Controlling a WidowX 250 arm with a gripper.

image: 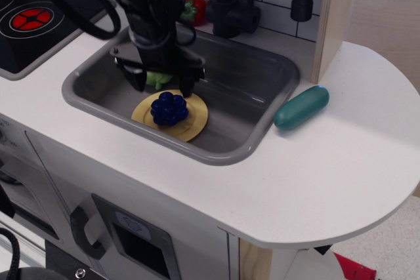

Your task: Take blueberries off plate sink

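A grey sink [262, 80] set in a white counter [341, 162] is seen from above, with a mustard-yellow plate [195, 122] lying on its floor at lower left and a dark-blue cluster of blueberries [168, 108] resting on the plate. A black gripper [163, 85] is positioned just above and behind the berries with its two fingers spread apart, and a pale green bumpy toy vegetable [156, 79] is partly hidden behind it. A teal oblong object [301, 107] is seen on the counter to the right of the sink, a black stovetop [29, 21] with a red burner at upper left, and a black faucet [230, 4] with a red toy [194, 8] beside it at the top.
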